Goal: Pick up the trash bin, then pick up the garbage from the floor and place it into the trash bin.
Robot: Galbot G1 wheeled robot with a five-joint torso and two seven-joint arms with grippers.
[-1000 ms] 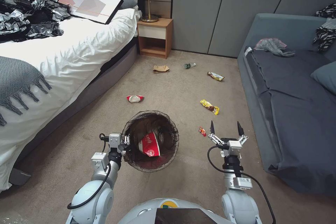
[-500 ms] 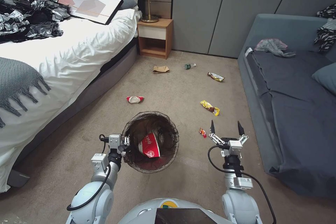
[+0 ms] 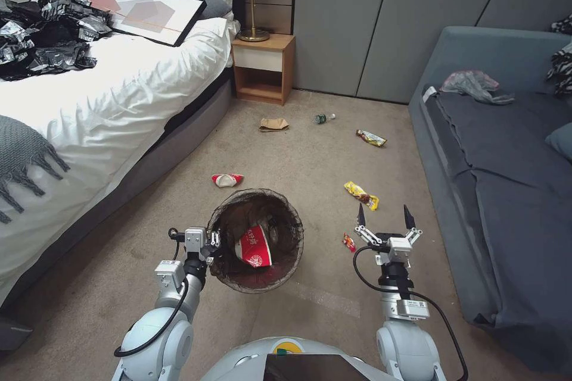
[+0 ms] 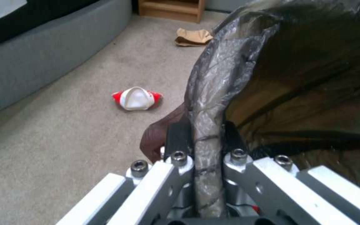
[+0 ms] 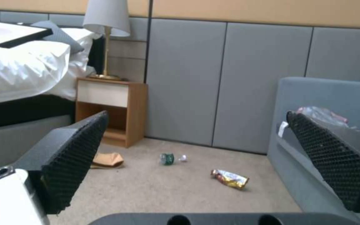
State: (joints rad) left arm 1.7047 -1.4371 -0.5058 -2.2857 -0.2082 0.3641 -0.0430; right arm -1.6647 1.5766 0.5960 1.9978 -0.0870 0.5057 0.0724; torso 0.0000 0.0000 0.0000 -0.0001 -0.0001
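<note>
Two claws: left claw (image 3: 213,246) clamps the trash bin (image 3: 256,239) rim; right claw (image 3: 383,219) gapes beside it.

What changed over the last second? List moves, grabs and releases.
The whole head view shifted, so the robot moved; the litter did not. The left gripper stays clamped on the trash bin rim, the right gripper stays open and empty. Nothing grabbed or released.

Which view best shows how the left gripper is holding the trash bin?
The left wrist view: the left gripper has its jaws shut on the liner-covered rim of the trash bin. The head view shows that gripper at the bin's rim from above, too small to show the pinch. The right wrist view faces the floor and wall.
</note>
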